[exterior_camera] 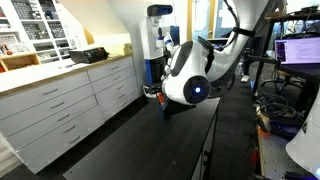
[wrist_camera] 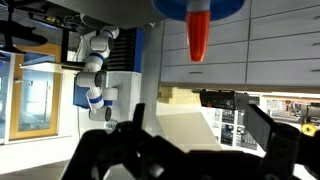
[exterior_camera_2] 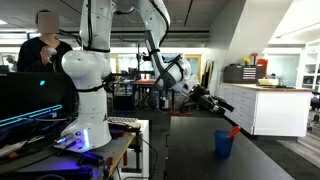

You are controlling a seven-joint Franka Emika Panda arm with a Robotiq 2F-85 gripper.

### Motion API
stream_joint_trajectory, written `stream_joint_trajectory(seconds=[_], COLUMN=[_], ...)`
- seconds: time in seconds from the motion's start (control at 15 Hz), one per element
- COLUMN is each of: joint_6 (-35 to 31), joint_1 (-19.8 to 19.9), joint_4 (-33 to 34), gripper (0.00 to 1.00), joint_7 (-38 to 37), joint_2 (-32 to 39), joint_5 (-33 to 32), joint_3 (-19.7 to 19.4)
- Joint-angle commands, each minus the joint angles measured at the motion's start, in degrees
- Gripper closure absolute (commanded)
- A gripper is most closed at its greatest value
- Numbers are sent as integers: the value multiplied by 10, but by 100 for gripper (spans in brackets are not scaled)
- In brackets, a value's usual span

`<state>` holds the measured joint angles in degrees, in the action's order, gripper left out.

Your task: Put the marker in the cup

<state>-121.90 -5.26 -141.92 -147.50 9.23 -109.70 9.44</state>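
The wrist picture stands upside down. The blue cup [wrist_camera: 198, 6] is at its top edge, and the red-orange marker [wrist_camera: 198, 35] pokes out of it. In an exterior view the cup [exterior_camera_2: 224, 144] stands on the black table with the marker [exterior_camera_2: 234, 131] leaning out over its rim. My gripper [wrist_camera: 200, 125] is open and empty, with dark fingers spread wide and nothing between them. In an exterior view the gripper [exterior_camera_2: 222, 103] hangs apart from the cup, above it and slightly to the side. In the exterior view dominated by the arm's white joint [exterior_camera: 186, 78] I cannot make out the cup.
The long black table [exterior_camera_2: 200, 150] runs away from the arm's base. White drawer cabinets [exterior_camera: 60, 105] line one side, also in an exterior view [exterior_camera_2: 270, 108]. A person [exterior_camera_2: 45, 45] is behind the desk with monitors.
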Motion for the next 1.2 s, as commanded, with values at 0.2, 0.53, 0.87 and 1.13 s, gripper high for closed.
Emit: stream_joint_trajectory(seconds=[0.2, 0.53, 0.87, 1.13], joint_6=[-74, -164, -258, -329], joint_1=[-3, -2, 2, 8], joint_4=[-27, -18, -14, -13], gripper=[0, 0, 0, 0], joint_7=[97, 178, 252, 339], joint_2=[-112, -151, -168, -175], joint_5=[43, 73, 106, 155], joint_3=[-4, -20, -44, -67])
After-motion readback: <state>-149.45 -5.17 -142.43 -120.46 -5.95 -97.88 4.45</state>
